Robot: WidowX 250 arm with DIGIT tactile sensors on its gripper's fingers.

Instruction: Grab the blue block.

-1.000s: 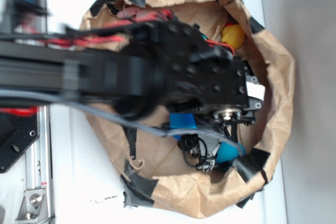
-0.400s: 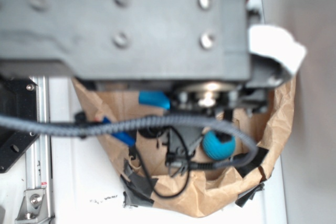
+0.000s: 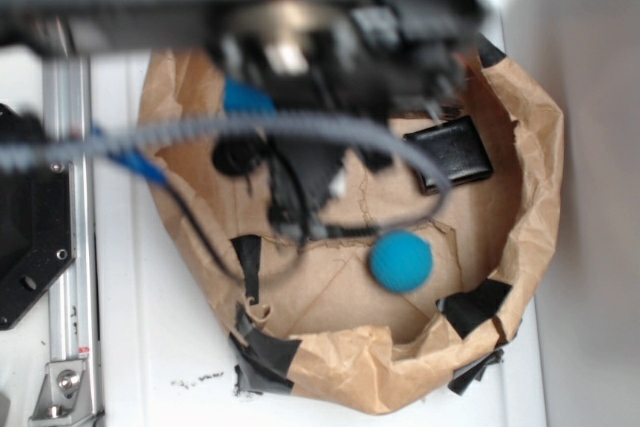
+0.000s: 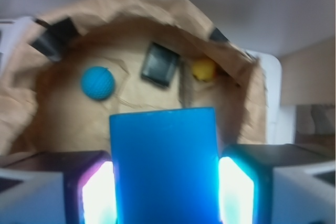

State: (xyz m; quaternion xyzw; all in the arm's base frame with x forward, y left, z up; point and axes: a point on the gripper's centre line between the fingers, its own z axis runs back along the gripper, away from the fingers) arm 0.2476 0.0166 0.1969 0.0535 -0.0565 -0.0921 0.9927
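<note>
The brown paper bag [image 3: 520, 197] lay open on the white bench [image 3: 150, 347]. Above its floor, the claw [image 4: 165, 182] was clenched on the blue block [image 4: 164, 166] — the block stood upright between the two pads. Inside the bag lay the black pad [image 4: 160, 64], with the teal ball [image 4: 97, 82] beside it and a small yellow object [image 4: 203, 69] on its other side.

Blue block [image 4: 164, 166] clamped between fingers [image 4: 237, 190]; teal ball [image 4: 97, 83], black pad [image 4: 160, 64] beyond.
</note>
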